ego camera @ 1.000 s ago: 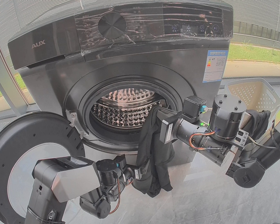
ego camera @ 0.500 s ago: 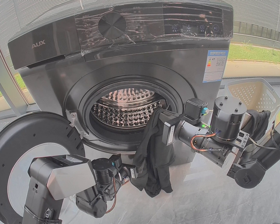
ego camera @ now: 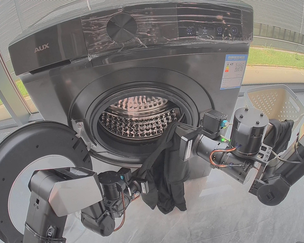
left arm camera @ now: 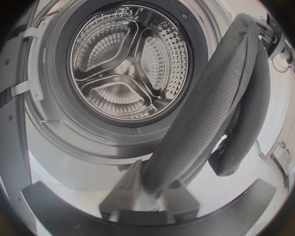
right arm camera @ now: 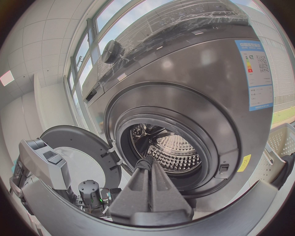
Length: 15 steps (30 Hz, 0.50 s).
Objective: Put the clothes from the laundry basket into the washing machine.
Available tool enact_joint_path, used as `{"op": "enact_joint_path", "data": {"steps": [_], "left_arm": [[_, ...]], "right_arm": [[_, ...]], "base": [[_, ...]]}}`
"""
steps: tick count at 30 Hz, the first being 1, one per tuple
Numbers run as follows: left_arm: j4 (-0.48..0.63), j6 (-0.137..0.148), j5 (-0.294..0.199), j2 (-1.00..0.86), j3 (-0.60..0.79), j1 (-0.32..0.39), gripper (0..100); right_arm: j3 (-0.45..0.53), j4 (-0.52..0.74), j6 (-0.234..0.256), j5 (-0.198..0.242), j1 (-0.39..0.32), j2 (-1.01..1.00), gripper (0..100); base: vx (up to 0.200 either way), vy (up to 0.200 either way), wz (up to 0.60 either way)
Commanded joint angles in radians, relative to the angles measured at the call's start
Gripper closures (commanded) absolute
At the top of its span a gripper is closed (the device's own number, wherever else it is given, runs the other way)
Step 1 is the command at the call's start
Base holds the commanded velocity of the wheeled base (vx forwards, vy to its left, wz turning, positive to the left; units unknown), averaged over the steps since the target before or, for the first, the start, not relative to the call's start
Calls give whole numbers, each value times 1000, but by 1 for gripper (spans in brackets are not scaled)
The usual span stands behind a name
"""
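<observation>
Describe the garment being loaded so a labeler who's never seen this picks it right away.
Find the grey washing machine with its round door swung open. Before the drum opening hangs a black garment, pinched at its top by the right gripper and lower down by the left gripper. The other dark cloth is draped over the rim of the white laundry basket, ungripped.

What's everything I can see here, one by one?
Dark grey front-loading washing machine: one, centre; round door open at left, steel drum empty.
Black fabric garment: one, hanging before the opening.
Cream perforated plastic laundry basket: one, right of the machine.
Second black garment: one, draped over the basket's rim.
Blue label: one, machine's front.
Left jaws: dark, shut on the hanging garment's lower part.
Right jaws: dark, shut on its top.
</observation>
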Motion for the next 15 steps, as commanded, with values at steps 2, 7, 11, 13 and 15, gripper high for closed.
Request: {"op": "enact_joint_path", "data": {"steps": [2,7,11,13,15], "left_arm": [[-10,-3,-3,-79,53,7,100],[-10,-21,-43,-283,210,10,100],[-9,-18,-78,-451,348,14,100],[-7,-21,-104,-530,394,14,100],[-7,-23,-130,-606,445,16,100]], "right_arm": [[50,5,-2,1,-33,-28,100],[132,-18,-2,18,-96,-28,100],[214,-73,-2,71,-135,-30,100],[260,-105,-2,94,-144,-30,100],[321,-157,0,124,-145,-30,100]], "base": [[0,0,0],[0,0,0],[0,0,0],[0,0,0],[0,0,0]]}}
